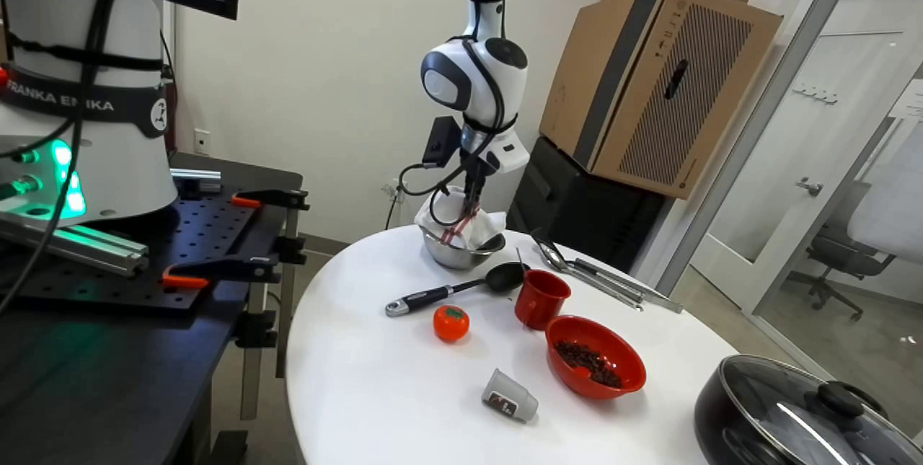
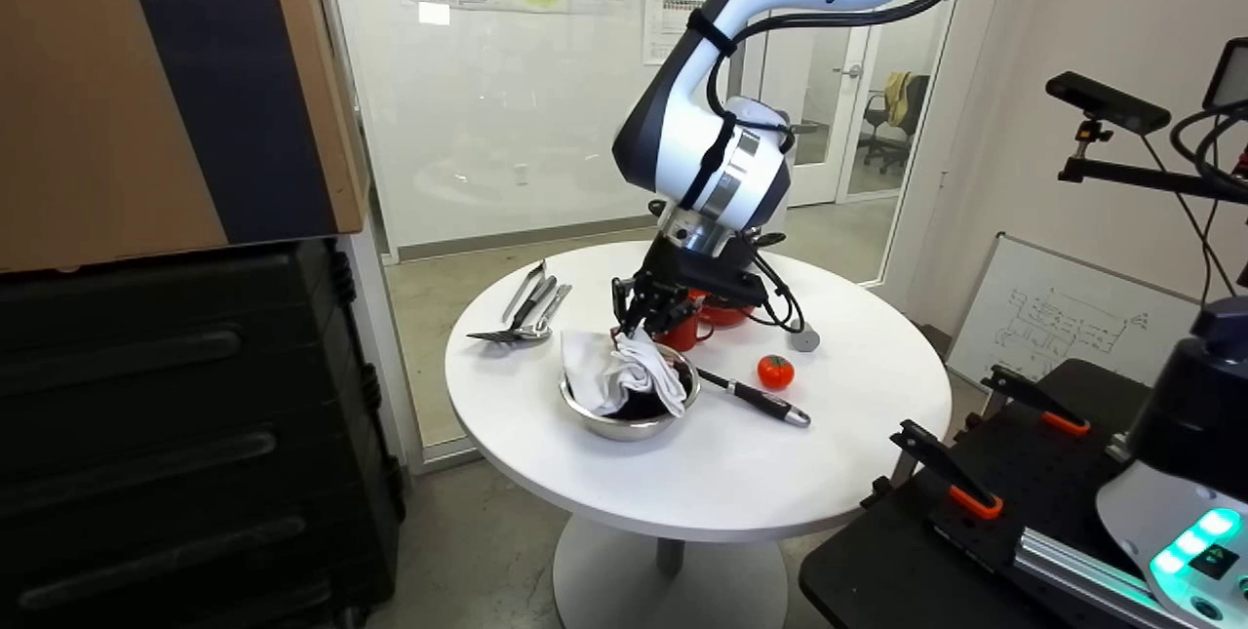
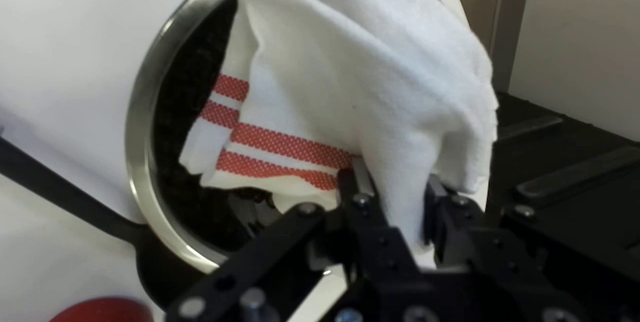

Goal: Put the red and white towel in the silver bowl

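The red and white towel [image 1: 482, 229] lies bunched in and over the silver bowl [image 1: 456, 254] at the table's far side. In an exterior view the towel [image 2: 600, 371] drapes on the bowl's [image 2: 629, 428] rim. My gripper [image 1: 470, 211] points down just above the bowl. In the wrist view, the gripper's fingers [image 3: 395, 177] close on a white fold of the towel [image 3: 325, 62], which fills the gap between them. The towel's red stripes lie inside the bowl rim [image 3: 142, 137]; part hangs past the far side. The bowl's interior is dark, and its right side is hidden.
A black ladle [image 1: 447, 292] lies against the bowl. A red mug [image 1: 542, 299], red bowl [image 1: 627, 368] with dark bits, tomato [image 1: 451, 323] and grey cup [image 1: 510, 396] stand nearby. Metal utensils [image 1: 606, 281] and a lidded pot [image 1: 764, 407] are on the table too.
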`<state>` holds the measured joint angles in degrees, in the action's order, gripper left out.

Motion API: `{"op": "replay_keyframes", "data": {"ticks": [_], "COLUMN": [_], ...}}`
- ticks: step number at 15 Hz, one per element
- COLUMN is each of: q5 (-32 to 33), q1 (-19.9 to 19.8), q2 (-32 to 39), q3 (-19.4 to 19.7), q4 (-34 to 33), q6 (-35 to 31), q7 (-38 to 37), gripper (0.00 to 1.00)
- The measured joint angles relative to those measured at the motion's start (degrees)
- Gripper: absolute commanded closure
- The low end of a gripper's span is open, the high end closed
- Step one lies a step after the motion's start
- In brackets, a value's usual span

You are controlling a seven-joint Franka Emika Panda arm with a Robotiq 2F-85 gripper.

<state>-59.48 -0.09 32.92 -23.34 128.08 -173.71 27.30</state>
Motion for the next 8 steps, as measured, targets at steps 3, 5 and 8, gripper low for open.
{"op": "replay_keyframes", "data": {"ticks": [3, 5, 8], "q5": [-0.02, -0.02, -0.05], "q1": [-0.37, -0.83, -1.73], "q2": [0.02, 0.00, -0.04], "q3": [0.00, -0.09, -0.55], "q4": [0.00, 0.00, -0.01], "q6": [-0.13, -0.46, -1.16], "q7": [0.00, 0.07, 0.44], "gripper": [0.23, 0.08, 0.00]}}
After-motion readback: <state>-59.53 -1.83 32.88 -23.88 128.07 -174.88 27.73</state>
